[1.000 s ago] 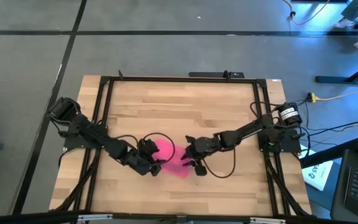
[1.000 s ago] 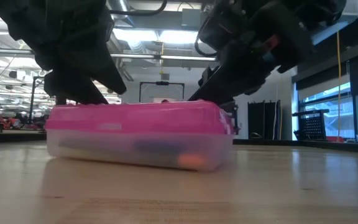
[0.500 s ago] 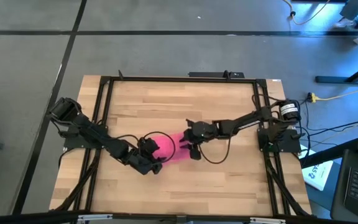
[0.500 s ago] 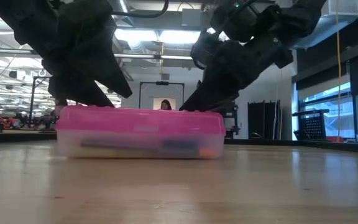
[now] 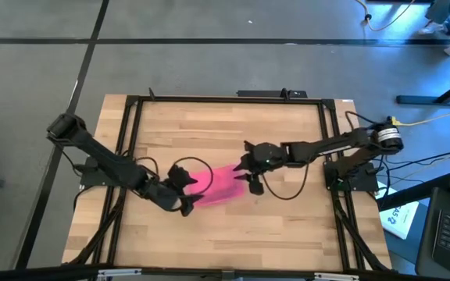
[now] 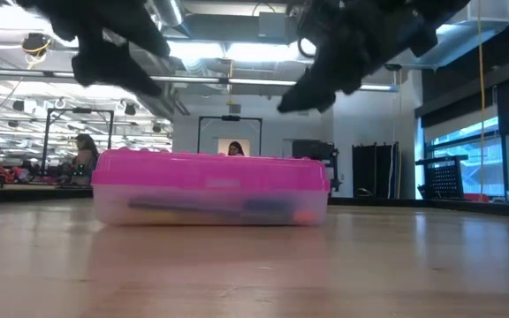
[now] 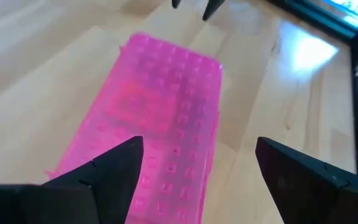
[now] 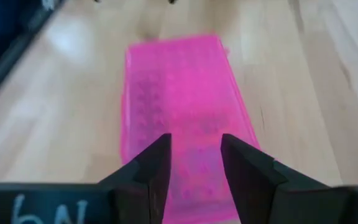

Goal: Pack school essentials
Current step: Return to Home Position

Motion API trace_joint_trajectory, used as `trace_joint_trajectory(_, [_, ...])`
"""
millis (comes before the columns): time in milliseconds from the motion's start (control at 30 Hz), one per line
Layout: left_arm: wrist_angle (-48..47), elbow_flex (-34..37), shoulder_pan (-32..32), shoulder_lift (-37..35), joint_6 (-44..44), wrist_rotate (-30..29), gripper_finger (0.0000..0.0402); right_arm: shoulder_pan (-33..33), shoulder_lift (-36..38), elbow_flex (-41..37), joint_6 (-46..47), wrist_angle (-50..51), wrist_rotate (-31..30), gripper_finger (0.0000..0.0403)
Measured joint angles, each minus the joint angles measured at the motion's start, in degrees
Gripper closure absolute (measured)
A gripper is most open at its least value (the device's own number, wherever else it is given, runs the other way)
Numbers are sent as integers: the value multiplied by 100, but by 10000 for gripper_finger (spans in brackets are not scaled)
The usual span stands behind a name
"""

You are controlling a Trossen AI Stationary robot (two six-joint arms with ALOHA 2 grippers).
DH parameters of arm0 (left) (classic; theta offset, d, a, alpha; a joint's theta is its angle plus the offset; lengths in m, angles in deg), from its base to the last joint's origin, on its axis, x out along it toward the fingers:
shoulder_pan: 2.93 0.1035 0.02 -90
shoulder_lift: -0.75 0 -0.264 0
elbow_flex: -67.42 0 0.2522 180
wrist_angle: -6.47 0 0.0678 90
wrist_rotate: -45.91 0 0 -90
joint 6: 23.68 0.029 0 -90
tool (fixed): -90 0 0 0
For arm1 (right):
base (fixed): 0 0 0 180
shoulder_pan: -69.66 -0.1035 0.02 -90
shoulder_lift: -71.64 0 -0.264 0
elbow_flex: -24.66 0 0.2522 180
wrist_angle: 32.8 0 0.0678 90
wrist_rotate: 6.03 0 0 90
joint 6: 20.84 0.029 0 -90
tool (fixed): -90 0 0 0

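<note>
Stationery (image 6: pixel 237 210) lies inside the shut pink-lidded case (image 6: pixel 210 170).

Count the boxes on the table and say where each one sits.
1. The pink-lidded box lies shut near the middle of the table, between the left gripper and the right gripper, both open above it, not touching. No other box shows.

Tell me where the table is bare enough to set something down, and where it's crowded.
Bare: the wide far stretch of the table between the side rails, beyond the pink-lidded box, and the near strip in front of it. Crowded: the middle, where the left gripper and right gripper hang over the box's ends, cables looping beside them.
</note>
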Motion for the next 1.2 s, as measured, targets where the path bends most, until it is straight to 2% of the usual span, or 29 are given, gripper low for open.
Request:
trace_joint_trajectory(167, [-408, -7, 0, -664, 382, -112, 127, -10, 167, 4, 532, -288, 161, 259])
trace_joint_trajectory(267, [-678, -7, -2, -1037, 659, -295, 162, -11, 178, 5, 1130, -655, 176, 259])
trace_joint_trajectory(367, [-865, -9, -2, -1401, 908, -459, 202, -11, 178, 9, 1234, -754, 178, 259])
trace_joint_trajectory(467, [-986, -14, -2, -1739, 1243, -490, 240, -11, 178, 9, 1265, -747, 246, 259])
trace_joint_trajectory(633, [-1253, -18, -2, -2257, 1910, -508, 291, -11, 181, 11, 2051, -747, 248, 263])
trace_joint_trajectory(867, [-1852, -18, -2, -2946, 2040, -514, 350, 92, 315, 17, 1755, -518, 263, 329])
trace_joint_trajectory(1033, [-2121, -11, -2, -3440, 2364, -509, 394, 164, 825, 20, 1588, 101, 261, 393])
trace_joint_trajectory(1200, [-2080, 295, -2, -4035, 2514, -508, 394, 164, 1516, 24, 1115, 703, 507, 389])
